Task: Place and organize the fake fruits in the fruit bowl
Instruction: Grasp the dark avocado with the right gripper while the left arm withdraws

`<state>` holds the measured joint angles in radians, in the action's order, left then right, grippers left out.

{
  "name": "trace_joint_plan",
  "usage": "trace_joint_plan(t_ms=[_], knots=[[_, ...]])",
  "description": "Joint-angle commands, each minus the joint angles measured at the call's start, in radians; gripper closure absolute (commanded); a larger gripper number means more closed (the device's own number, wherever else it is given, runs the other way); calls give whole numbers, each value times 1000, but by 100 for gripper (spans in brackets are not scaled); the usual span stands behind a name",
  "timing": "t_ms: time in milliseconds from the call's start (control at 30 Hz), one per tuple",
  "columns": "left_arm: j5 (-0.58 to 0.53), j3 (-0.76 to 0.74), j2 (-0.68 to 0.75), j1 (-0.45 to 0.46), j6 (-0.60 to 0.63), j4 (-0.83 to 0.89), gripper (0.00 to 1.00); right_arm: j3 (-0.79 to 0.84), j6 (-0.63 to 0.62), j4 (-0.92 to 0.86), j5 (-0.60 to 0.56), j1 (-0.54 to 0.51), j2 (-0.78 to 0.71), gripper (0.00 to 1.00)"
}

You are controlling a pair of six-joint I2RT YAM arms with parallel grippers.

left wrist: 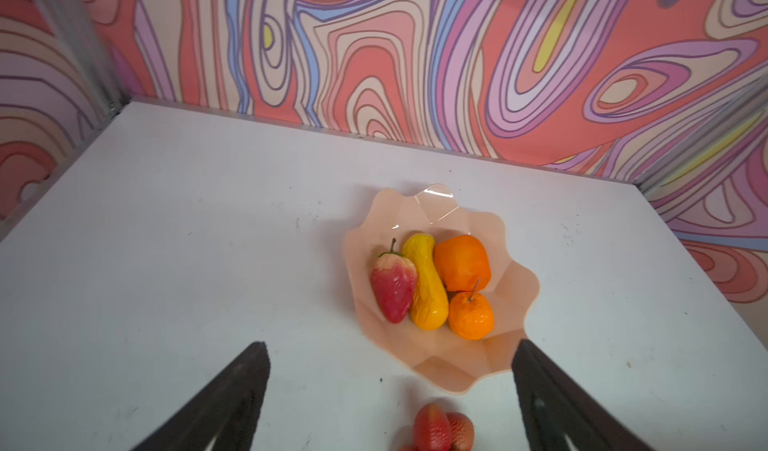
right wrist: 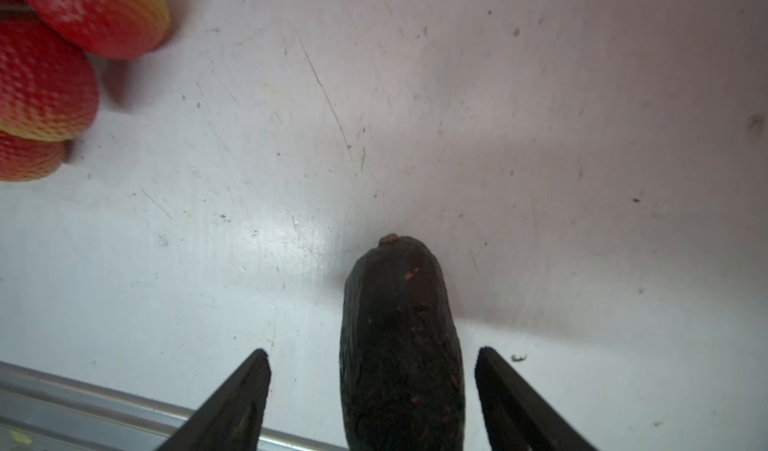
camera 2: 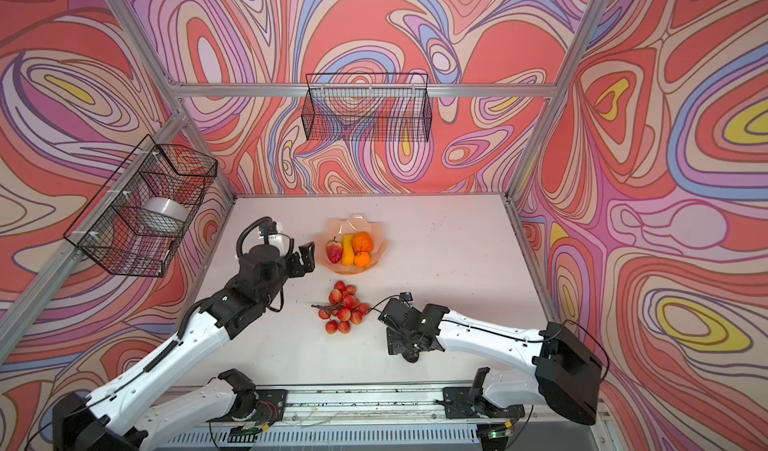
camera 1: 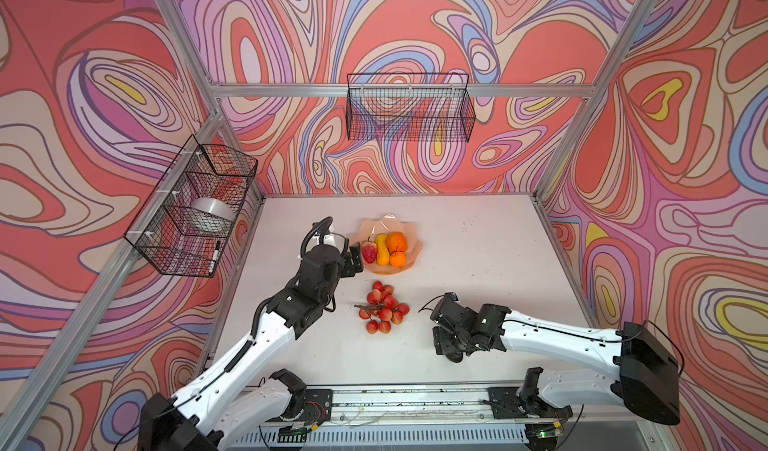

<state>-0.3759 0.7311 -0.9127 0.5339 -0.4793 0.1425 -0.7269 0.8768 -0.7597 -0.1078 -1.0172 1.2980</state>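
White tabletop [camera 1: 478, 262], left jaws spread wide, empty, right jaws parted astride avocado [right wrist: 401, 345], not touching

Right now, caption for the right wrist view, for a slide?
Avocado between the open right jaws, gap on each side; grapes nearby on the table.

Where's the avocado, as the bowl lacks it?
In a top view the avocado lies on the table right of the grape bunch, between the right gripper's open fingers.
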Motion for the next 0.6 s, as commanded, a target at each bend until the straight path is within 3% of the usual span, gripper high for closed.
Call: trace_joint_plan(t_ms=[0,200,333,500,567], knots=[[-72,-73,112,-19,-126,58,6,1,63,15,-47,-27,33,24],[-47,-165,250,-23,-252,168,6,-8,83,46,-61,-45,83,46],[-41,-195,302,-22,-302,225,6,-80,51,-1,-133,-46,60,60],[-34,-206,341,-23,-333,256,7,-283,-93,-36,-274,-37,72,66],[-26,-206,354,-23,-341,267,6,-390,-220,-3,-300,-14,115,66]])
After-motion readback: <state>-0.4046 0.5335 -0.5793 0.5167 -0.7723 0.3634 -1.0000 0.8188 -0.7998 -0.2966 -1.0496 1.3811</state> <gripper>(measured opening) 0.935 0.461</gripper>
